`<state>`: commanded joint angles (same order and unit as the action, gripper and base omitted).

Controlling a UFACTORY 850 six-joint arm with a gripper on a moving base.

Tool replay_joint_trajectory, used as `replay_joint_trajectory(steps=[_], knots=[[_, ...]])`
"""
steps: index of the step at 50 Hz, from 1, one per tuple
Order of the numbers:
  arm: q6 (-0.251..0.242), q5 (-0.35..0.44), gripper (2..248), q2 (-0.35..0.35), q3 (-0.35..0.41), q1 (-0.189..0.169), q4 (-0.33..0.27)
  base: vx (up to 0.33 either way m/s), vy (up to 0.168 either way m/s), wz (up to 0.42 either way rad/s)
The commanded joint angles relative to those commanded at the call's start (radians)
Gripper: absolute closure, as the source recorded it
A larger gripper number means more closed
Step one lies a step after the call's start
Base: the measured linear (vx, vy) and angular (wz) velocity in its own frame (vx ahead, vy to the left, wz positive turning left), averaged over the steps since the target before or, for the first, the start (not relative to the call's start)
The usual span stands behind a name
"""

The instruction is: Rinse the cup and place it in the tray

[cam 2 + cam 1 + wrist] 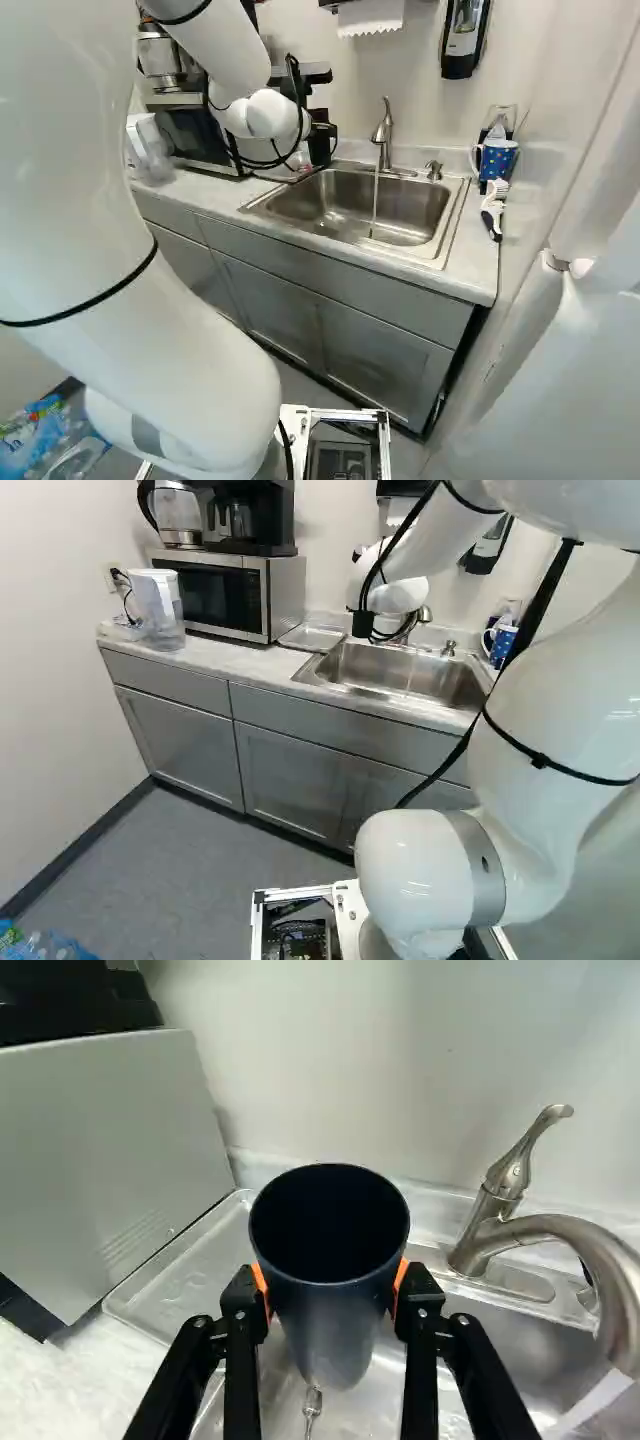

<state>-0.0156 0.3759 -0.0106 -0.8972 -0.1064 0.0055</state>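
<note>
You had the gripper (312, 158) closed on the dark cup (335, 1330), an orange pad (401, 1282) pressing its wall from either side. The cup's mouth faced your wrist camera, and its base hung over the area where the tray (165, 1285) met the sink's (438, 252) left end; you couldn't tell how high. The cup was not in the tray, which lay near the worktop's (215, 200) back edge, between the microwave (210, 590) and the sink. Water (375, 205) ran from the faucet (386, 130) into the basin, well apart from the cup. Near the worktop's right edge, you had a blue mug (498, 158), with a brush (493, 210) just in front of it. A clear pitcher (160, 605) stood by the worktop's left edge.
</note>
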Motion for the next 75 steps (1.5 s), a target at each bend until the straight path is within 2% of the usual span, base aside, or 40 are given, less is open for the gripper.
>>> replay_joint_trajectory(steps=[12,33,75], knots=[[0.0,0.0,124,0.042,-0.043,0.016,0.0,0.0,0.0,0.0],[0.0,0.005,124,0.117,-0.12,0.066,0.0,0.0,0.0,0.0],[0.0,0.127,124,0.275,-0.257,0.167,0.01,0.0,0.0,0.0]])
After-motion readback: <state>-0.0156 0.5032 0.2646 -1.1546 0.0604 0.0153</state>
